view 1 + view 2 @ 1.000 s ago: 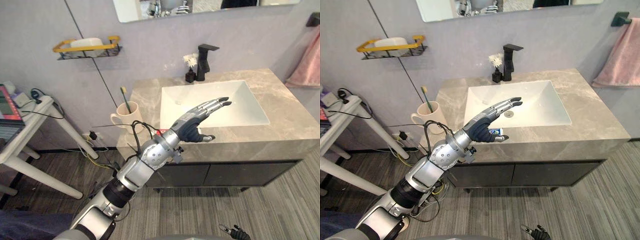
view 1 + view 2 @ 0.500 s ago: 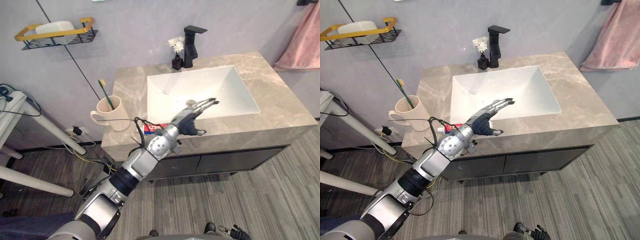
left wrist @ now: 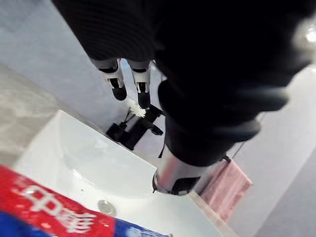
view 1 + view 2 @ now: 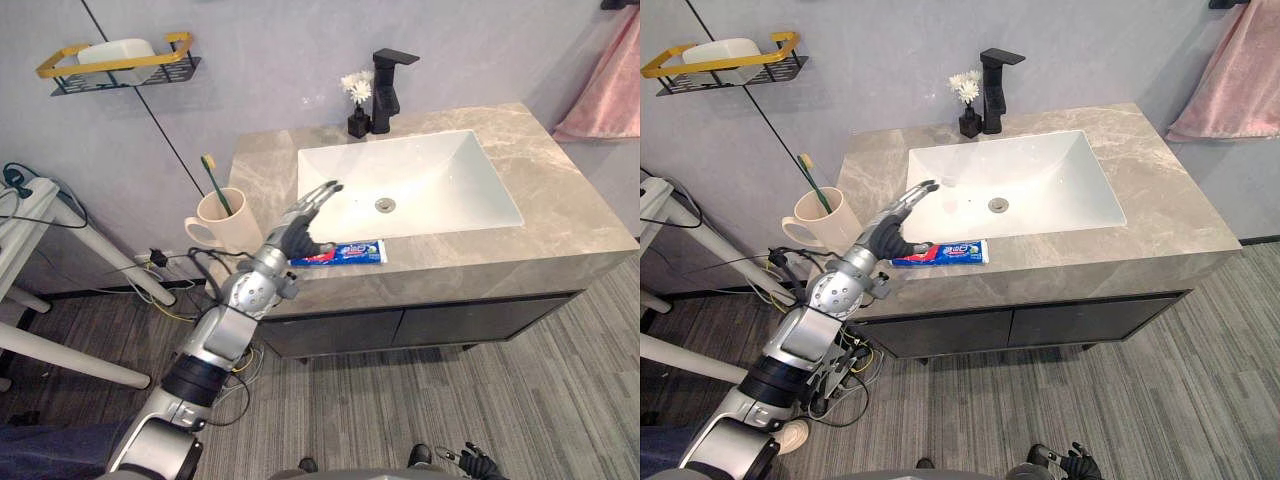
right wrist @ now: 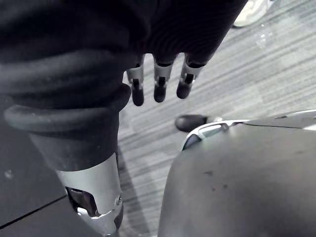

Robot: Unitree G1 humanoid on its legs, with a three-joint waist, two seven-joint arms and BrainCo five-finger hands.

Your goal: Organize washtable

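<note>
Left hand (image 4: pixel 297 230), fingers straight and empty, hovered beside the toothpaste tube (image 4: pixel 345 252); mug (image 4: pixel 225 226) with toothbrush (image 4: pixel 213 178) stood to its left; right hand (image 5: pixel 159 81) hung relaxed

The toothpaste tube (image 4: pixel 340 252) is blue and white with a red left end. It lies flat on the marble countertop (image 4: pixel 560 215), along its front strip and just in front of the white sink (image 4: pixel 440 160), lengthwise to the counter's front edge. A beige mug (image 4: pixel 222 221) stands upright at the counter's left edge, with a green-handled toothbrush (image 4: pixel 216 184) leaning in it.
</note>
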